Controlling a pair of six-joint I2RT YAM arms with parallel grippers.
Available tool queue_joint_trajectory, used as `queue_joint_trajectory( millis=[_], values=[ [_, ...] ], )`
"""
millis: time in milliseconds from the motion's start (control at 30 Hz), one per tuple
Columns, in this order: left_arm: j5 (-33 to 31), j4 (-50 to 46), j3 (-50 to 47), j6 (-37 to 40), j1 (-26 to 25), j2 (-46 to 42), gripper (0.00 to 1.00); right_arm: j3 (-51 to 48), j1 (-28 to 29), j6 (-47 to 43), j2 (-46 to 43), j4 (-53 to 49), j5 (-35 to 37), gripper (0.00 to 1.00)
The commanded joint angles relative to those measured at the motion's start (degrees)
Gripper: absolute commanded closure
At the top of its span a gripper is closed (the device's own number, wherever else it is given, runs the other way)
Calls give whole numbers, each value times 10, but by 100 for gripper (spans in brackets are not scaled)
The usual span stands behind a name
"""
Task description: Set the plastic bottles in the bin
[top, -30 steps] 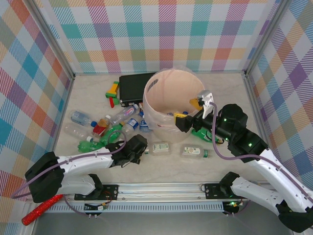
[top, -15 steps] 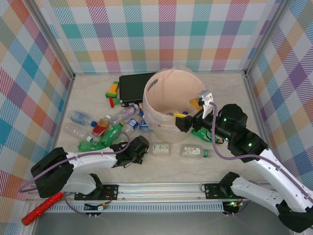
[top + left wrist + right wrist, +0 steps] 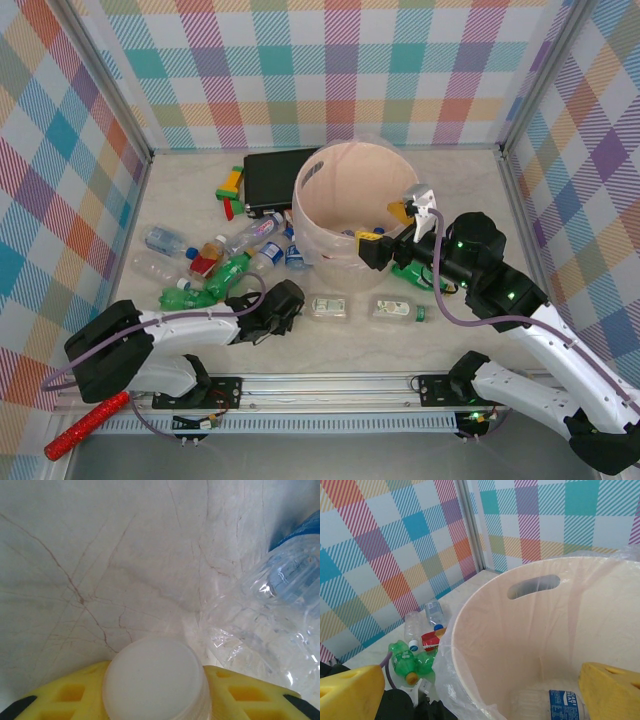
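Bottles lie scattered on the surface left of the bin, with two more in front of it and a blue-labelled one inside. Left tool pinches a white cap beside a clear bottle. Right tool hangs spread wide over the bin's near rim.

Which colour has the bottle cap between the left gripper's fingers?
White cap, seen best in the left wrist view, between the yellow fingers.
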Motion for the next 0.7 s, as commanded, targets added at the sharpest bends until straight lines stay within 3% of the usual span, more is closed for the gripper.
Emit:
queue_joint_trajectory(
  millis=[0,200,467,667],
  values=[
    [-32,-42,-11,-5,-2,-41,59,9,3,5,-2,0,-5,1],
    [-102,-195,16,27,6,-163,60,16,3,10,6,0,-10,1],
    [-246,-417,90,91,12,-325,60,23,3,22,29,13,-15,1],
    [-355,-520,176,177,13,-375,60,25,3,38,45,20,-16,1]
  ],
)
